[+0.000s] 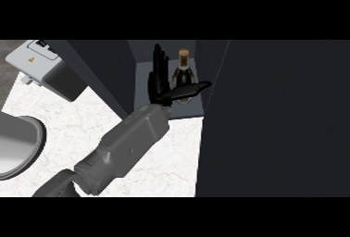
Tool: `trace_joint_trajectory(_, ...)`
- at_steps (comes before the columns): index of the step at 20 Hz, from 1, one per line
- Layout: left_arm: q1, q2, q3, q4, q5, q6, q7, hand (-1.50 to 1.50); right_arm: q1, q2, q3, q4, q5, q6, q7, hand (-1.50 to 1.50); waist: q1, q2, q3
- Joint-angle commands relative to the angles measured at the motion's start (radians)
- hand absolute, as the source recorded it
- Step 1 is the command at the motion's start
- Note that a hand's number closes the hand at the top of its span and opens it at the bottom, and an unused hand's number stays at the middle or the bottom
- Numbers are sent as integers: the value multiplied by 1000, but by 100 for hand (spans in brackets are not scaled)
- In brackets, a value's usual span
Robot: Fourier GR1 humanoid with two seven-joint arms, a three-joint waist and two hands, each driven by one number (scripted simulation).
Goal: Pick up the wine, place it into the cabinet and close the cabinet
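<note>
Dark wine bottle (182,69) stands upright inside the open cabinet (103,60), on its grey shelf (186,110). The left robot hand (163,91) is spread beside it, fingers straight, thumb lying across the bottle's body.

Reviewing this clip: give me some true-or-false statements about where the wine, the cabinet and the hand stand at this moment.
1. The wine bottle stands inside the cabinet. True.
2. The left hand is curled round the bottle. False: its fingers are straight and its thumb is spread, so the hand is open beside the bottle.
3. The cabinet is closed. False: it is open, and the bottle shows inside.
4. A grey appliance sits on the counter to the cabinet's left. True.
5. Both hands are in view. False: only the left one shows.
</note>
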Motion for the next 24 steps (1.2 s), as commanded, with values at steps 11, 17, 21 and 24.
trace_joint_trajectory(11, 88, 0, -124, -138, 60, -23, -81, -150, 40, 13, 25, -25, 25, -11, -5, -150, 34, -10, 1)
trace_joint_trajectory(17, 141, 0, -151, -201, 14, -12, -99, -150, 35, 30, 82, -72, 79, -63, 73, -150, 71, -20, 0)
trace_joint_trajectory(21, 163, 0, -126, -257, -26, 31, -116, -150, 58, -4, 1, -83, 23, -38, 57, -150, 84, -23, 1)
trace_joint_trajectory(24, 194, 0, -97, -315, -87, 69, -77, -150, 44, -18, -29, -84, -3, -42, 86, -150, 99, -26, 1)
